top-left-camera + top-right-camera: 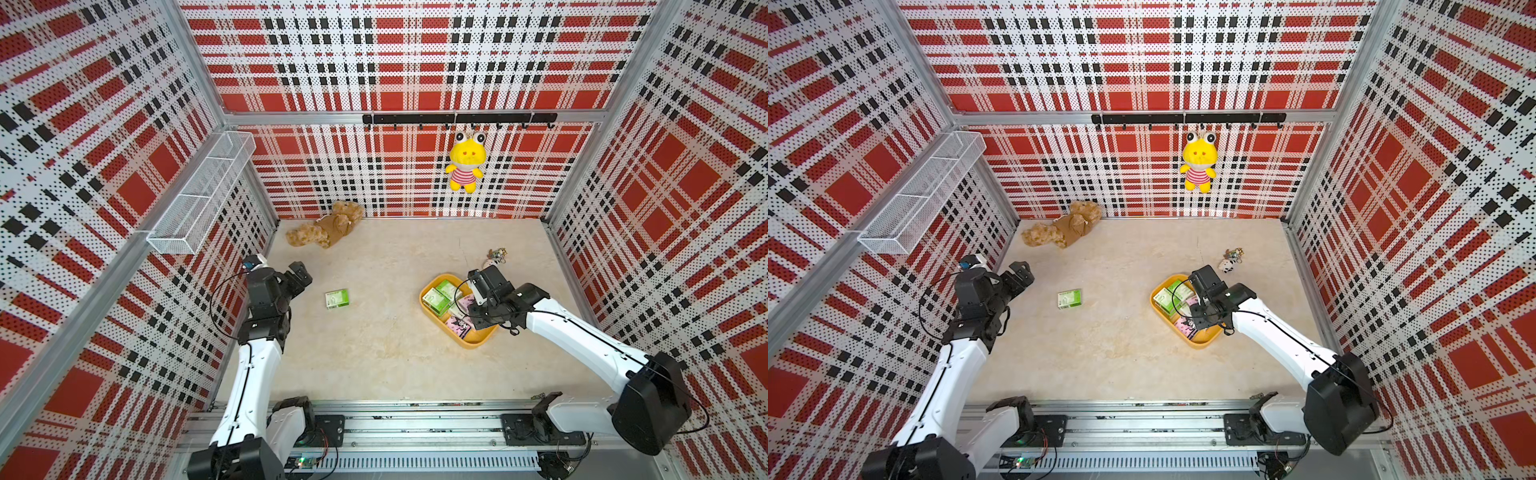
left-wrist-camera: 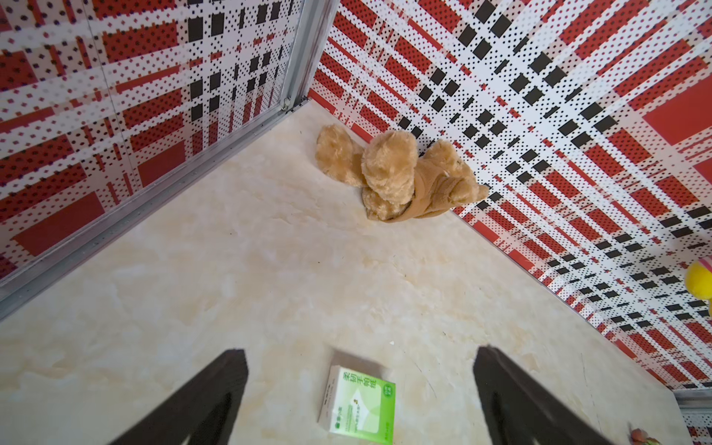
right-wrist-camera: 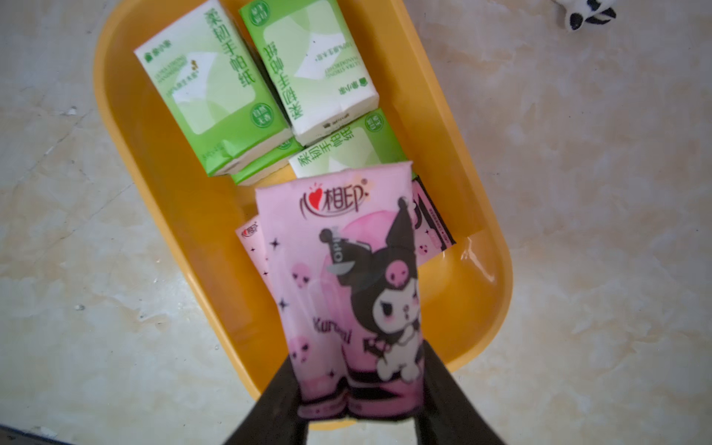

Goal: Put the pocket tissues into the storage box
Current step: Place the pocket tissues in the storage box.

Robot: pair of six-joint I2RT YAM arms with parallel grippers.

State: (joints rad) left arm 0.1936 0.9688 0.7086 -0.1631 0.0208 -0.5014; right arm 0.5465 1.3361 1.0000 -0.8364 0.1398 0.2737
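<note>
The right arm [image 1: 573, 332] partly hides the storage box [image 1: 471, 343].

Table: you see a beige marbled top [image 1: 395, 365].
Left of centre: one green pack of pocket tissues [image 1: 337, 299], lying flat.
Right side: your storage box [image 1: 473, 343], set askew.
Far-left corner: brown plush bear [image 1: 326, 230].
Far-right: keychain trinket [image 1: 494, 257], near the box.

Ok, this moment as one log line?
right claw: shut on pink packet over storage box | left claw: open | green packet: on table
</note>
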